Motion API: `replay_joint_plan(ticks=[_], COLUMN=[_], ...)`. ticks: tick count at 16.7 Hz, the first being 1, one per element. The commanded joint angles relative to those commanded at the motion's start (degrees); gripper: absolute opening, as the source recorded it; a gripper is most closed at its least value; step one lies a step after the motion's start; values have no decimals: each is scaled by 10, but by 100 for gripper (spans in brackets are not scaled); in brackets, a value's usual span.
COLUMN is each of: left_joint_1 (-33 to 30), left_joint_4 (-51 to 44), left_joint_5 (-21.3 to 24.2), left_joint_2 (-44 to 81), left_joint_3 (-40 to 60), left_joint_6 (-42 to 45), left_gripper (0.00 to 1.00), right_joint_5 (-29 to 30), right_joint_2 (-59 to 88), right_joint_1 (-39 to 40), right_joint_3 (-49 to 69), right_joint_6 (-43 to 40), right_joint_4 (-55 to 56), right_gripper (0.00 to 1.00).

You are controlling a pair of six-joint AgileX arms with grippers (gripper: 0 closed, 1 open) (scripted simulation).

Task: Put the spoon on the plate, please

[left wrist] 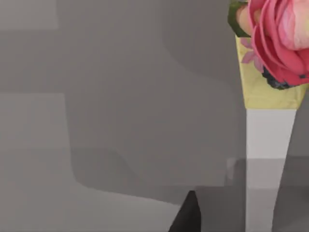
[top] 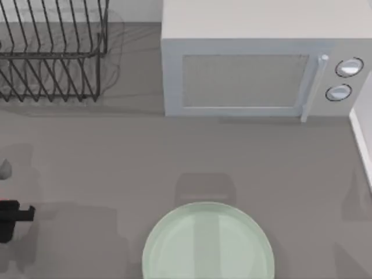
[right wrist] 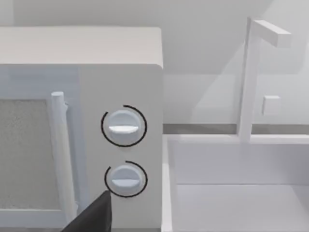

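The top view looks straight down on the counter [top: 116, 163], sharing the microwave [top: 244, 75] with the close right wrist view.

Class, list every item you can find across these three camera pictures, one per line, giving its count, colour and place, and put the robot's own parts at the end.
plate: one, pale green, near edge of the table, middle.
microwave: one, white, far side of the table, right of middle; door shut, two round knobs at its right end.
dish rack: one, dark wire, far left corner.
sink: one, white, right of the microwave, with a white tap.
flower: one, pink, on the spoon's yellow and white handle, in the left wrist view.
spoon: one, whitish, at the table's left edge, partly cut off.
left gripper: black, at the left edge, near the spoon.
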Motion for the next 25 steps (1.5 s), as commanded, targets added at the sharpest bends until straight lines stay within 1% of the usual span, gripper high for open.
replay_joint_plan(ticks=[3, 7, 9, 11, 17, 19, 21, 23, 25], left_joint_1=[0, -2, -3, -3, -10, -41, -96, -172, -263], left_joint_4=[-59, -194, -235, -253, -252, -253, -254, -253, -251], left_joint_5=[-1, -1, 0, 0, 0, 0, 0, 1, 2], left_joint_2=[-20, -64, -85, -98, -90, -70, -37, 3, 46], left_joint_3=[41, 111, 139, 153, 157, 175, 202, 234, 268], left_joint_6=[0, -2, -3, -4, 1, 15, 39, 69, 103], left_gripper=[0, 0, 0, 0, 0, 0, 0, 0, 0], right_joint_5=[0, 0, 0, 0, 0, 0, 0, 0, 0], right_joint_2=[0, 0, 0, 0, 0, 0, 0, 0, 0], right_joint_1=[0, 0, 0, 0, 0, 0, 0, 0, 0], right_joint_3=[0, 0, 0, 0, 0, 0, 0, 0, 0], right_joint_6=[0, 0, 0, 0, 0, 0, 0, 0, 0], right_joint_4=[0, 0, 0, 0, 0, 0, 0, 0, 0], right_gripper=[100, 100, 100, 100, 100, 100, 100, 100, 100])
